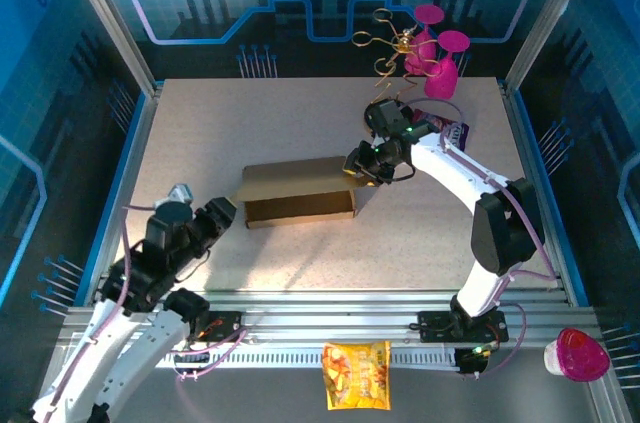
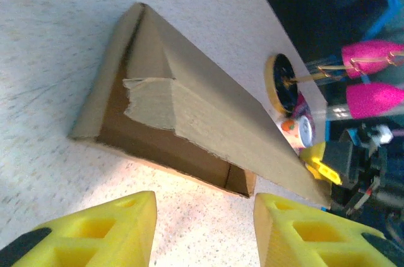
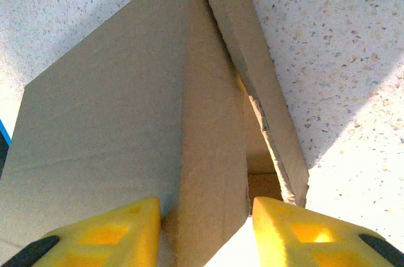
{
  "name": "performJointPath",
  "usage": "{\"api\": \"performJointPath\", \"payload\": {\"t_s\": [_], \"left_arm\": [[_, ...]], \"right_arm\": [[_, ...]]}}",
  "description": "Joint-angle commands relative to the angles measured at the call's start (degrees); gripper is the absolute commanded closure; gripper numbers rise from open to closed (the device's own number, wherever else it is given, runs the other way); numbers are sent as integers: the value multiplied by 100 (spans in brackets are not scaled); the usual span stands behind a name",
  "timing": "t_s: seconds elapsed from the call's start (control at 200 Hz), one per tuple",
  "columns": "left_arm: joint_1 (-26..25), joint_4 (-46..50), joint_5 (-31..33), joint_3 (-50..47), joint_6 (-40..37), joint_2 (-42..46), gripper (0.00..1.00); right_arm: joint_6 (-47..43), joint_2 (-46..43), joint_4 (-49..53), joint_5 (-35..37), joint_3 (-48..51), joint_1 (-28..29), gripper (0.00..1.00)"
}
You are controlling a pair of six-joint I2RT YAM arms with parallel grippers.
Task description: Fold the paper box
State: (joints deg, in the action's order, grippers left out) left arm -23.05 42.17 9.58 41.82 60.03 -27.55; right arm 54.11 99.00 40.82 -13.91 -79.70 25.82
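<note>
The paper box [image 1: 297,183] lies near the middle of the table [image 1: 200,123], half formed, with its long near side open. The right gripper [image 1: 360,165] is at the box's right end with one finger on each side of a cardboard panel, but I cannot tell if it pinches the panel or only straddles it. The left gripper [image 1: 222,213] hovers just beside the left end, fingers spread and holding nothing. I think that if the right arm pushes while nothing braces the left end, the light box could slide or turn, and the ragged inner flap could buckle instead of tucking in.
</note>
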Motion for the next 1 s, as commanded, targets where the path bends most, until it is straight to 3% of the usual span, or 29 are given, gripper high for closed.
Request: {"api": "performJointPath", "payload": {"t_s": [0.0, 0.085, 0.16, 0.25, 0.325, 0.52, 0.785, 0.996], "left_arm": [[11, 1499, 557, 946, 344, -768, 52], [200, 1304, 406, 1307, -107, -1540, 41], [719, 895, -197, 1332, -380, -2167, 36], [1556, 117, -1229, 998, -487, -2736, 35], [1865, -468, -1668, 772, -676, -3223, 35], [1816, -1385, -2399, 297, -983, -4174, 39], [1781, -1896, -2421, -1012, -836, -3959, 50], [1786, -1807, -2325, -983, -1092, -3763, 51]], "right_arm": [[-126, -2, -25, 86, 51, 63, 57], [-186, -4, -21, 134, 75, 65, 57], [-203, 9, -38, 137, 109, 63, 57], [-225, 34, -112, 141, 159, 72, 57], [-205, 68, -219, 143, 199, 74, 57], [-466, 203, -294, 204, 248, 76, 53], [-1065, 378, -428, 101, 732, -168, 50], [-1595, 315, -366, 22, 652, -296, 44]]}}
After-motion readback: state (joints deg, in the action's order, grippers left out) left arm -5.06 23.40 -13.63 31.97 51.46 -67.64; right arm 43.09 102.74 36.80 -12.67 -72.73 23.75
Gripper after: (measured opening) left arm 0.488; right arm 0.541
